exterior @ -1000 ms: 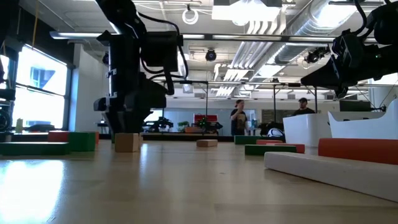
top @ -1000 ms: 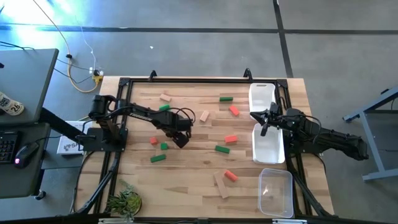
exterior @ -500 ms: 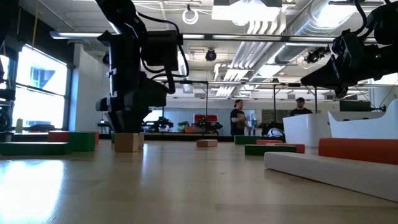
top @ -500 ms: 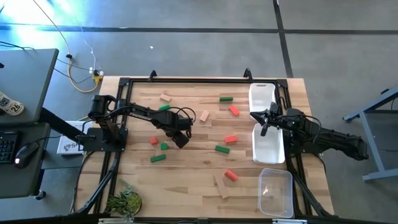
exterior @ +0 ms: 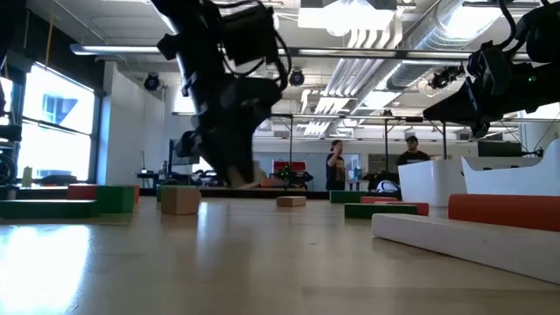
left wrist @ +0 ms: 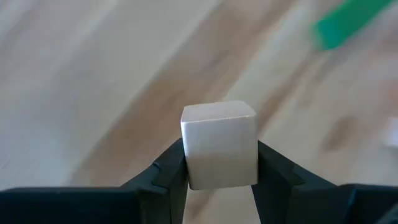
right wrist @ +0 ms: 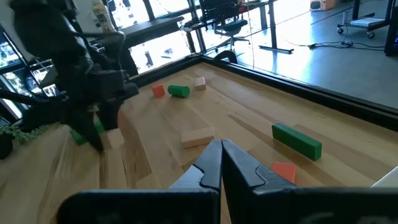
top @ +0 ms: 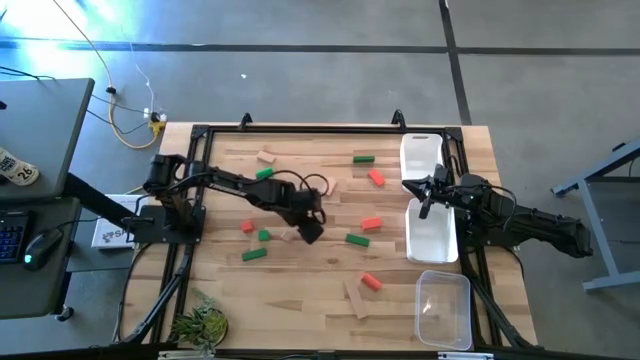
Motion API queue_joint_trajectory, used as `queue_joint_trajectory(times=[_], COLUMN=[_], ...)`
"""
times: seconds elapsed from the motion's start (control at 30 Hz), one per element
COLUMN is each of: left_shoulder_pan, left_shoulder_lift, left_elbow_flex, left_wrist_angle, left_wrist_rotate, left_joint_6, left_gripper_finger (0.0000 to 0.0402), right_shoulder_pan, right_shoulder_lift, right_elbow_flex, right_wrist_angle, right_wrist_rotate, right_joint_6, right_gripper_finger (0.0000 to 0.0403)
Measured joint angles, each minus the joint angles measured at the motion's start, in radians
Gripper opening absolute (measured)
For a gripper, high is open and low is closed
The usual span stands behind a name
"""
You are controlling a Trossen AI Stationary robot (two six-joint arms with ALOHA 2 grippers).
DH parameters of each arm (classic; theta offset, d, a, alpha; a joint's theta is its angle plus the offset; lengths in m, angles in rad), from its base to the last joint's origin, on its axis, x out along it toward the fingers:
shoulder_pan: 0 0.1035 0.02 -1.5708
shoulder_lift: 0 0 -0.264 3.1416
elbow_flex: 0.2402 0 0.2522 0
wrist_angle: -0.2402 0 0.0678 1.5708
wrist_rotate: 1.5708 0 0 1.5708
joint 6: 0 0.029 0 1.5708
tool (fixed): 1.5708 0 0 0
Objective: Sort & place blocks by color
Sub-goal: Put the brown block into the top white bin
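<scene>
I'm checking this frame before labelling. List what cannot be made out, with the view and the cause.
High view: the tan cube held in the left end effector is hidden under the arm.
Left wrist view: a green block is blurred and cut by the edge.
Low view: the wall of the white tray hides its inside; the shut right end effector hangs above it.

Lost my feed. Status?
Left gripper shut on tan cube, lifted mid-table. Right gripper shut, empty, over white tray. Path clear.
</scene>
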Motion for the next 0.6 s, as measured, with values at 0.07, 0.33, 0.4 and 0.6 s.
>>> queue_joint_trajectory(times=[0.07, 0.33, 0.4, 0.6], left_shoulder_pan=[-0.008, -0.038, -0.044, -0.055], left_shoulder_lift=[0.000, -0.002, -0.002, -0.003], left_elbow_flex=[0.012, 0.074, 0.093, 0.140], left_wrist_angle=[0.067, 0.242, 0.264, 0.297], left_wrist_rotate=[0.004, 0.048, 0.064, 0.099], left_joint_6=[-0.021, -0.031, -0.030, 0.001], left_gripper_finger=[0.0118, 0.0118, 0.0118, 0.0117], right_shoulder_pan=[0.000, 0.000, 0.000, 0.000], right_shoulder_lift=[0.000, 0.000, 0.000, 0.000], right_elbow_flex=[0.000, 0.000, 0.000, 0.000], right_wrist_angle=[0.000, 0.000, 0.000, 0.003], right_wrist_rotate=[0.000, 0.000, 0.000, 0.027], right_joint_6=[0.000, 0.000, 0.000, 0.002], right_gripper_finger=[0.0000, 0.0000, 0.0000, 0.0000])
